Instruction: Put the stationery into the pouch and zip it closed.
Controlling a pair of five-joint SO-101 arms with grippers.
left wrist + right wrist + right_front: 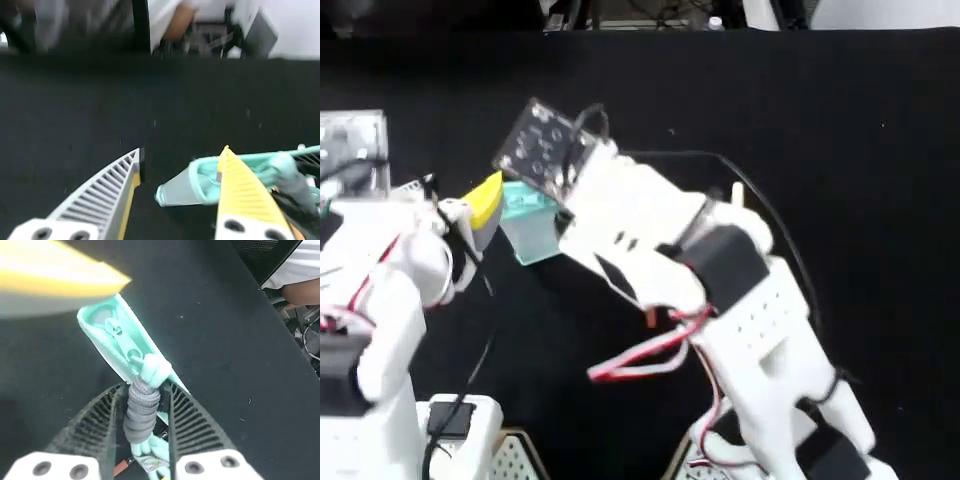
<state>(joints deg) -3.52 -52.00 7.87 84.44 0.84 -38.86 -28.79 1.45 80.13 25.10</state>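
The green pouch sits left of the middle in the high view, on the black table, right between my two arms. Its zip slider is close to one end of the pouch, so I think the zip is still almost fully open, with most of the way to go. I cannot tell if all the stationery is inside. A grey cord is tied to the slider, and my right gripper is squeezed tight on that cord. My left gripper has its white finger and its yellow finger wide apart. The end of the pouch lies in the gap, nearer the yellow one, and nothing is pinched. That is my worry. If I pull the cord now, nothing holds the pouch down. The whole pouch may slide along with the pull, and the zip will not move. The cord looks soft and round, so it could also slip out of the right gripper if I tug hard. I would pinch the pouch end with the left gripper first, then pull slowly.
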